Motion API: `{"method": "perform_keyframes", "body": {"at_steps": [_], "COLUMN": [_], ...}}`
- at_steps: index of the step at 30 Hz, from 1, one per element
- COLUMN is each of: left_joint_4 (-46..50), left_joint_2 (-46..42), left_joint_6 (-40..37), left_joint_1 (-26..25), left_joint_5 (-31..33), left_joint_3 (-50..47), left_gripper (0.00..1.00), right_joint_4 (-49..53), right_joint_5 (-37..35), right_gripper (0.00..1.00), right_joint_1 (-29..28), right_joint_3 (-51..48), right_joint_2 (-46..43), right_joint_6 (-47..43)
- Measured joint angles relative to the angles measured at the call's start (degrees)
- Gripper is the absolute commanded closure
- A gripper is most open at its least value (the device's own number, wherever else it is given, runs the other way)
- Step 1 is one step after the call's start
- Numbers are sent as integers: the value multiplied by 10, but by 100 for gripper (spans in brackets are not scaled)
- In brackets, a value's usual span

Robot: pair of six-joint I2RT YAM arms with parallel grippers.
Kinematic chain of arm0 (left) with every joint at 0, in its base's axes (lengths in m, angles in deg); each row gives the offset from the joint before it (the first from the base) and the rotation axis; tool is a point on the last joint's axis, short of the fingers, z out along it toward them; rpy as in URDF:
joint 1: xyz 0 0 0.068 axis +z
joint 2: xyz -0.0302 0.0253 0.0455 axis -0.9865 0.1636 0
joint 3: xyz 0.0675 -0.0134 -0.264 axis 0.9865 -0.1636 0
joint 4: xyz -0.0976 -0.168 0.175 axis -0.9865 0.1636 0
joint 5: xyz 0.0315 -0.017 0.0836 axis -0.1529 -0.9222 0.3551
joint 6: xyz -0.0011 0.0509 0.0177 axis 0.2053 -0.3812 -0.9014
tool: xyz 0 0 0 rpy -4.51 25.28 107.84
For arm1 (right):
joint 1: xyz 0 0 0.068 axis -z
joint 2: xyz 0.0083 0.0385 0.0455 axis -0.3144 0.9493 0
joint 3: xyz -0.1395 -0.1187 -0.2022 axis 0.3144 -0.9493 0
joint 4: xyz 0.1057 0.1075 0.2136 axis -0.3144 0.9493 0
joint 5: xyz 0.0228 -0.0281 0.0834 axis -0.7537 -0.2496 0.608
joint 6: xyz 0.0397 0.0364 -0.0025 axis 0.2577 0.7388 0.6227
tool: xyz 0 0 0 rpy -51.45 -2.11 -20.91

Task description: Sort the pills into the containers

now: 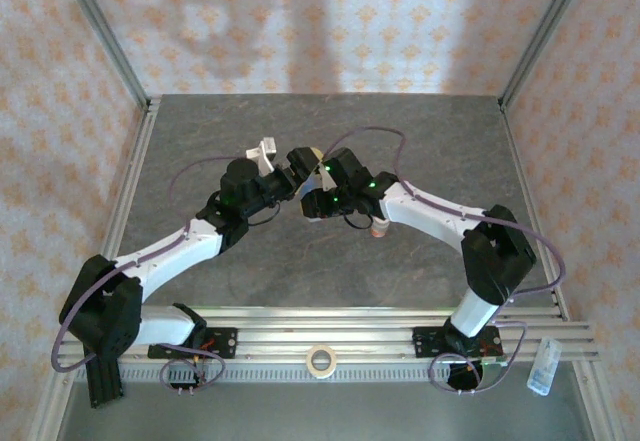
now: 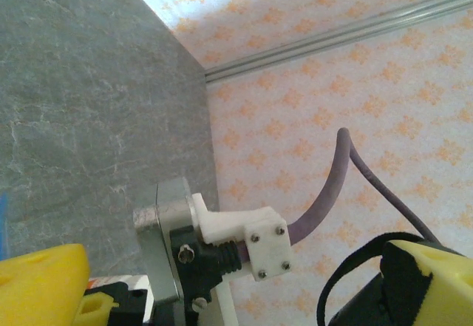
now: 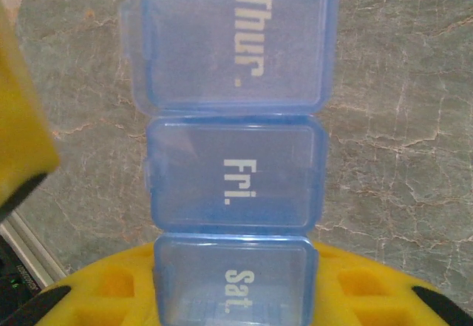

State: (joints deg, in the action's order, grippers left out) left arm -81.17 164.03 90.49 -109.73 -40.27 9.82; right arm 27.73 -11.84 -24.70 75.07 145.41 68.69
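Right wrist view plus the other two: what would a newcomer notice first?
The translucent blue pill organiser strip, lids reading Thur., Fri., Sat., looms close in the right wrist view. Its Sat. end is apparently clamped by the right gripper against a yellow finger. From above, both arms arch inward and meet over the middle of the grey table, where the left gripper stands wide open.

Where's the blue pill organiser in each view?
Right wrist: pill organiser runs down the centre, Thur. to Sat. lids.
Left wrist: perhaps the blue sliver at the left edge.
Top external: cannot tell; the arms meet over mid-table.
Shared landmark: grey marbled table.
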Motion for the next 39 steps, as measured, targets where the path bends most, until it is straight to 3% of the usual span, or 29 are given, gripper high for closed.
{"method": "perform_keyframes", "body": {"at_steps": [7,12,17,30,39], "left_joint_4": [86,149,182,212,212], "left_joint_2": [-52,-98,-103,-103,-103], "left_joint_6": [-28,-52,-67,-82,-82], "left_joint_1": [3,39,79,82,82], "left_joint_5": [80,130,145,149,149], "left_joint_3": [0,0,-19,-49,-56], "left_gripper": [0,0,0,0,0], "right_joint_4": [-2,9,32,86,94], "right_joint_5": [-9,-28,-57,-129,-156], "right_gripper": [61,59,58,52,25], "right_joint_1": [0,0,0,-32,-51], "right_joint_3": [-24,-32,-22,21,28], "right_joint_2": [0,2,40,142,149], "right_joint_6": [-2,-22,-56,-120,-140]}}
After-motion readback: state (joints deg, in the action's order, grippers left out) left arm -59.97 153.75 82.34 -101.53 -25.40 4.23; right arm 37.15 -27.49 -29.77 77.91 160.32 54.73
